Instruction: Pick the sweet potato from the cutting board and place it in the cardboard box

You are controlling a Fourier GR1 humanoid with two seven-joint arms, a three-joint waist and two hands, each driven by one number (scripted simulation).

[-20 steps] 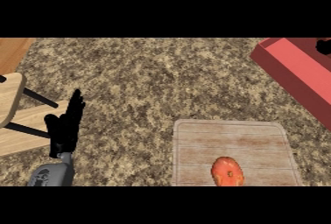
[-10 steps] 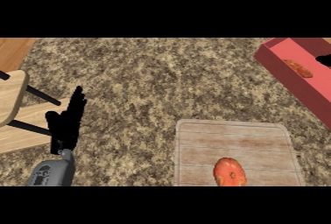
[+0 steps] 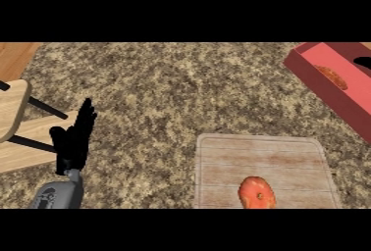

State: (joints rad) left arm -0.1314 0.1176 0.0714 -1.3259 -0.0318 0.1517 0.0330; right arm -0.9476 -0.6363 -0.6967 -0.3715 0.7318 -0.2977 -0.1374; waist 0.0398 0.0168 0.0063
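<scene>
An orange-red, rounded fruit lies on the near part of the pale wooden cutting board (image 3: 261, 157) at the lower right of a speckled stone counter (image 3: 181, 88), its lower end cut off by the view's bottom edge. Nothing touches it. The robot's left hand (image 3: 71, 146) shows at the lower left above its grey forearm (image 3: 54, 196), fingers straight and pointing up, holding nothing, well apart from the board and beside a piece of light wooden furniture with black rails (image 3: 14, 115) on the counter's left part. The reddish cardboard box (image 3: 322, 88) sits at the upper right corner, far from the board, with the sweet potato inside it. The right hand shows at the upper right edge, over the box.
</scene>
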